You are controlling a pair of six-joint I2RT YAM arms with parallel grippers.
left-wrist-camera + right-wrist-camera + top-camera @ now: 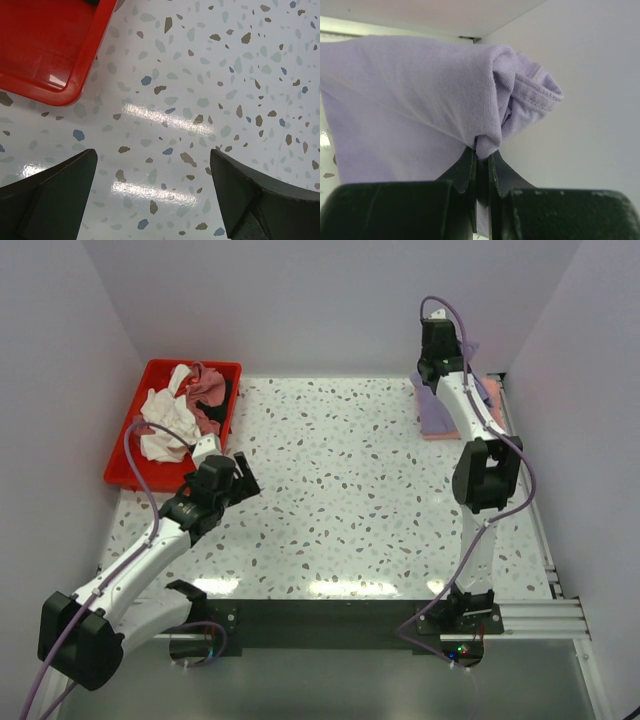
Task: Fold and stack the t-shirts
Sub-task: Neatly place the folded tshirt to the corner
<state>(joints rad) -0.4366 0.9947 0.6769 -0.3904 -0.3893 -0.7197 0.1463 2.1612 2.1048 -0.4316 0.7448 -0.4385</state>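
Observation:
A lavender-purple t-shirt [410,90] hangs bunched from my right gripper [481,150], whose jaws are shut on a fold of it. From above, that gripper [443,368] is at the back right corner, and the lavender t-shirt [435,412] drapes down over a salmon-pink t-shirt [490,392] lying flat on the table. White [165,425], dusty-rose [207,390] and dark t-shirts lie crumpled in a heap at the back left. My left gripper [238,472] hovers just right of that heap. Its jaws [152,155] are wide open over bare table, holding nothing.
The heap lies in a red plastic tray [125,475], whose near corner [45,50] shows in the left wrist view. The speckled tabletop [350,480] is enclosed by white walls at the back and both sides. The right arm stands along the right wall.

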